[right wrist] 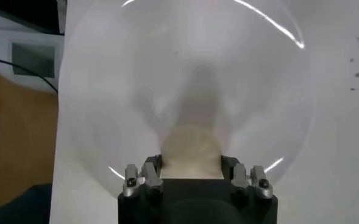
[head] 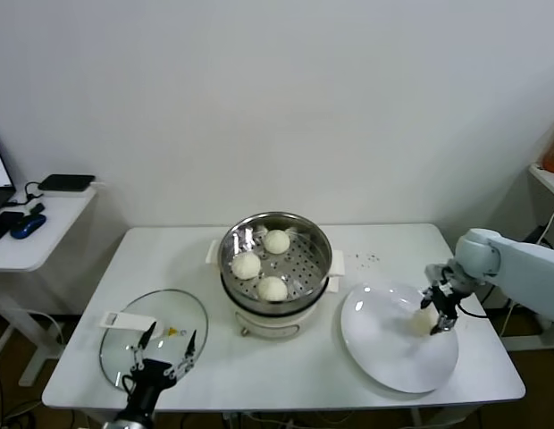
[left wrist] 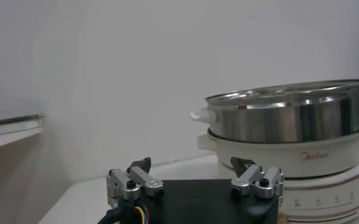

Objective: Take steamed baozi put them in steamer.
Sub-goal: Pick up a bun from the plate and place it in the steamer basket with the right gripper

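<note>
The right tool [right wrist: 191, 171] is clenched on a small round cream-white steamed baozi [right wrist: 191, 151] on the flat round white plate [head: 384, 353], at 4 o'clock from the shiny round stainless-steel steamer [head: 318, 243]. Three more buns [head: 258, 264] sit inside it. Its cream base reads "Midea" [left wrist: 314, 156]. The left tool [head: 163, 343], fingers spread and empty, hovers over the round glass lid [head: 125, 335] at 8 o'clock on the white worktop [head: 286, 375].

A glass lid [head: 154, 334] lies on the white table [head: 286, 375], well apart from a white plate [head: 384, 353].
</note>
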`<state>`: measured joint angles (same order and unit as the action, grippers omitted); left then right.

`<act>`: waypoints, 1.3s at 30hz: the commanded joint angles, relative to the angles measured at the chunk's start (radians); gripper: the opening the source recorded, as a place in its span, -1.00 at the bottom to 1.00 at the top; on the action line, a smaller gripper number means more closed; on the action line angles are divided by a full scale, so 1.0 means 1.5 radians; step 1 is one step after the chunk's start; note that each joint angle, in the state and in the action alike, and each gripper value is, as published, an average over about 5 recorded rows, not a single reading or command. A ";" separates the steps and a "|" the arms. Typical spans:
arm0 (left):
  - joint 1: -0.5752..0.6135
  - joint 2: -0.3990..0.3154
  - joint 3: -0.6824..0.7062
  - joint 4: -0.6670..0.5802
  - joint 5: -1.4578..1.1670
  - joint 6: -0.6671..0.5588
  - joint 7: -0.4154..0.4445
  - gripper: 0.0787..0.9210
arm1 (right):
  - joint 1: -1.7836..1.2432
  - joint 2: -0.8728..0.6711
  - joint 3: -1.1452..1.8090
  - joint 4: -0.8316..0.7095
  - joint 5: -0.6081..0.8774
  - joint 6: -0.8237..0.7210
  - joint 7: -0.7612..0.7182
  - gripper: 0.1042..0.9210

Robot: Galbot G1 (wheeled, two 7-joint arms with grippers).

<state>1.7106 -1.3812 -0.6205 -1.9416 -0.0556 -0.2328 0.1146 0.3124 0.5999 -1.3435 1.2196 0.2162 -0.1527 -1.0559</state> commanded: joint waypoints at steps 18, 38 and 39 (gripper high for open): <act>-0.007 -0.005 0.004 -0.012 0.004 0.005 -0.001 0.77 | 0.451 0.209 -0.251 0.003 0.378 -0.015 -0.035 0.30; 0.000 -0.011 -0.005 -0.044 0.018 0.012 -0.004 0.77 | 0.326 0.422 -0.189 -0.078 0.418 -0.051 -0.006 0.28; 0.000 -0.011 -0.005 -0.044 0.019 0.012 -0.004 0.77 | 0.318 0.429 -0.190 -0.082 0.417 -0.051 -0.004 0.28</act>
<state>1.7083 -1.3988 -0.6255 -1.9985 -0.0325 -0.2161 0.1082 0.8498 1.0779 -1.6339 1.1570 0.7995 -0.2191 -1.0721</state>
